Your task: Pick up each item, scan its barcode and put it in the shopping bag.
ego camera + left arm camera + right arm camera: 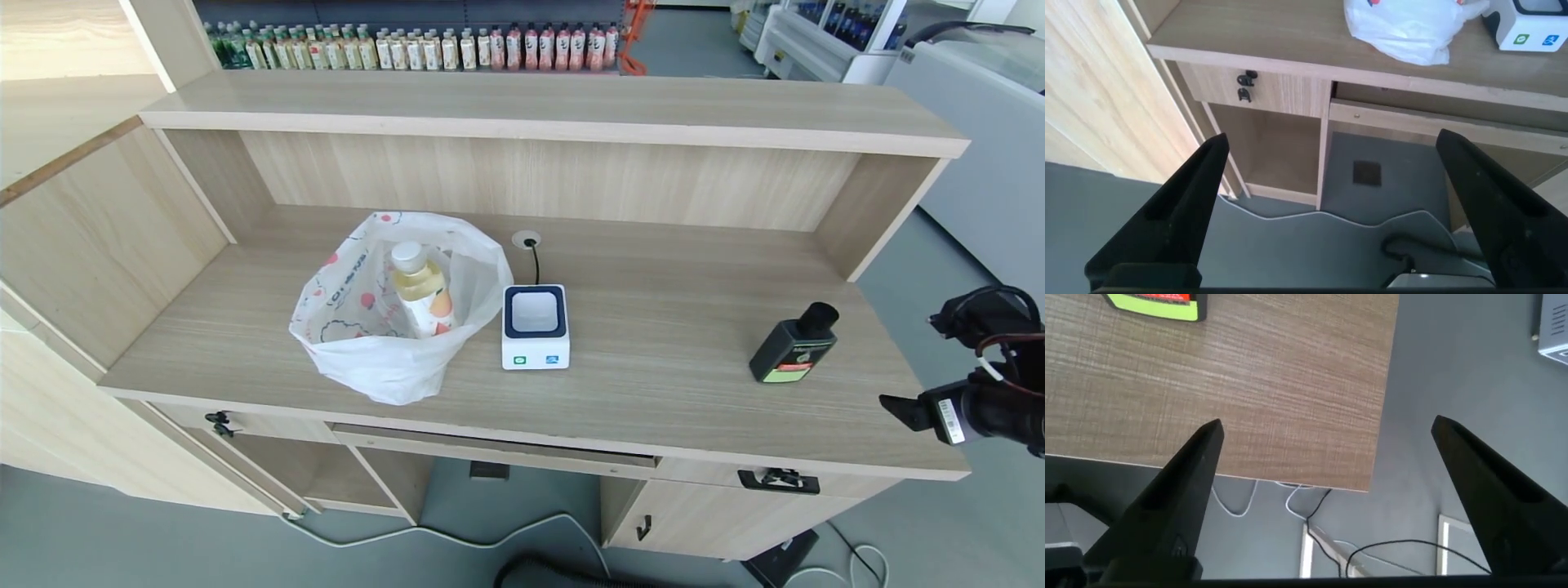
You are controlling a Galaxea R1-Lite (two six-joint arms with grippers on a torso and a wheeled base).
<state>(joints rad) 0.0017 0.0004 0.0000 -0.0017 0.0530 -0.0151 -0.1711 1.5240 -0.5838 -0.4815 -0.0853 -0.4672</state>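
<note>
Wooden counter [653,327] holds a dark bottle [793,347] near the right gripper [1327,425], fingers apart like the left gripper [1333,137]; grasp its body squarely, leaving the label clear for the scanner [535,327].

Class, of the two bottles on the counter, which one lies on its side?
The dark bottle with a black cap and green-red label, flat on the wooden counter. The yellow white-capped drink bottle stands inside the white plastic shopping bag.

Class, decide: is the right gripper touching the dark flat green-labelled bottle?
Apart. Right wrist view shows bare wooden counter between right gripper and dark flat bottle.
</note>
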